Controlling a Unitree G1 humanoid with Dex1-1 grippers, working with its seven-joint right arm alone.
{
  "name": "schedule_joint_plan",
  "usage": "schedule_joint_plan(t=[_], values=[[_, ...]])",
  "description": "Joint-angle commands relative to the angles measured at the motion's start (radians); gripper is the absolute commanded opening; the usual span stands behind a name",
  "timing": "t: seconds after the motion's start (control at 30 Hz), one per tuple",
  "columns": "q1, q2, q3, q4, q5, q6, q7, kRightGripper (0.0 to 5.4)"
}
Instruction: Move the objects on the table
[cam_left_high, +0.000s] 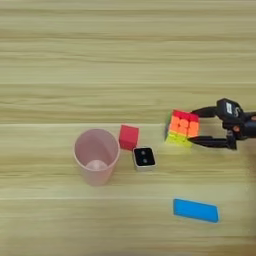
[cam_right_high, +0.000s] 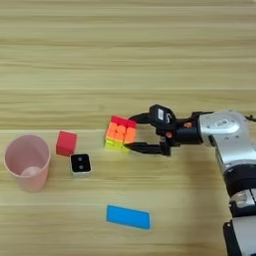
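The right gripper (cam_right_high: 134, 132) has its 2 black fingers closed on the puzzle cube (cam_right_high: 120, 133) (just right of the red cube (cam_right_high: 66, 143)), so the grasp step seems done.

Two cubes (cam_left_high: 129, 137) (cam_left_high: 183, 128), one bar (cam_left_high: 195, 210), one cup (cam_left_high: 96, 156).

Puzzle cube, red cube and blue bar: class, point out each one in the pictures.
puzzle cube (cam_right_high: 120, 133), right eye view, its orange front face.
red cube (cam_left_high: 128, 137), left eye view, middle of its top.
blue bar (cam_right_high: 128, 217), right eye view, centre of its flat face.
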Motion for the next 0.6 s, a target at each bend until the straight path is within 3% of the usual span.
schedule_joint_plan(t=[0.03,0.6], values=[[-0.075,-0.013,-0.021,-0.028,-0.007,0.022,-0.045,3.31],[-0.087,0.038,-0.009,-0.028,-0.024,0.055,-0.067,3.31]])
